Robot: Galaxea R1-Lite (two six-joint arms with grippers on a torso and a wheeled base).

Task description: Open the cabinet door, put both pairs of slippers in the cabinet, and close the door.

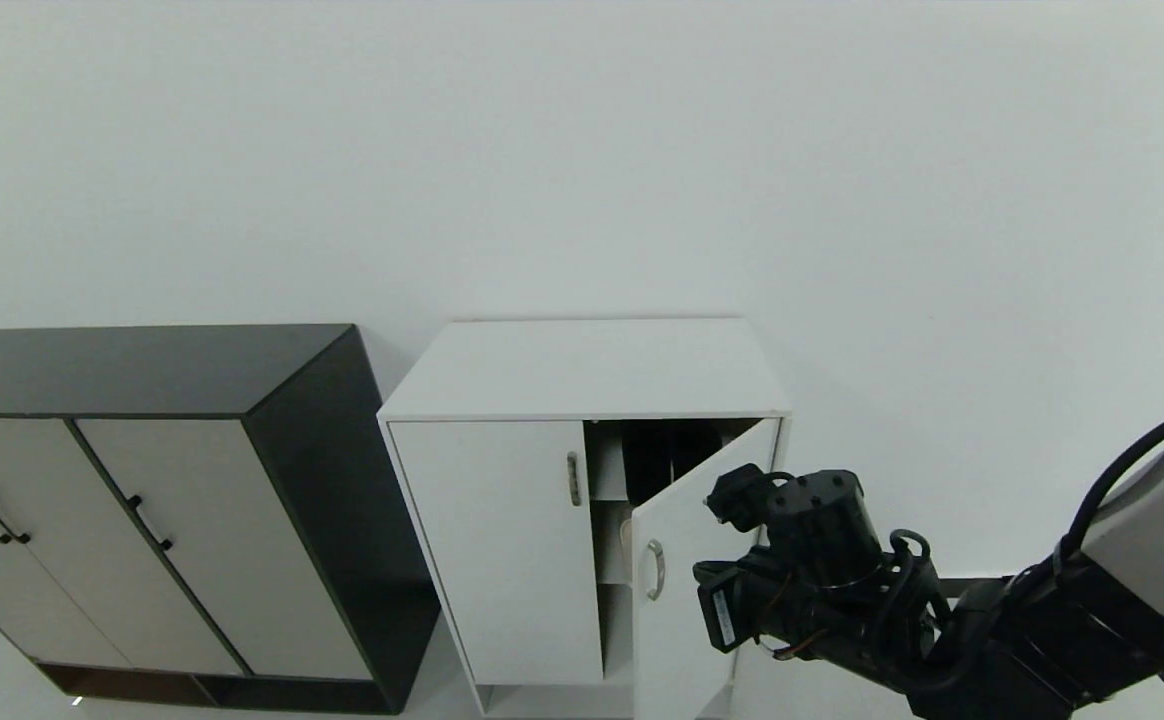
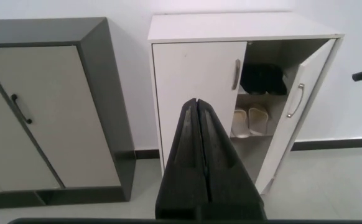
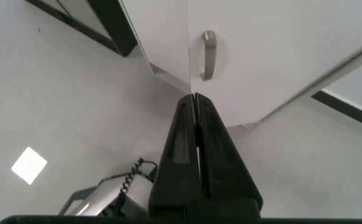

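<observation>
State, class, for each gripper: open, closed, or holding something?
Left gripper: jaws closed, holding nothing.
Right gripper: jaws closed, holding nothing.

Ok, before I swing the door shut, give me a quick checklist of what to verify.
1. Black slippers stowed inside, up top: ok.
2. Light slippers stowed below them, behind the door line: ok.
3. Right door partly open, nothing in its swing: ok.
4. Right gripper shut, empty, close to the handle: ok.
5. Right gripper touching the door: cannot tell.
6. Left gripper shut, held back from the door: ok.
</observation>
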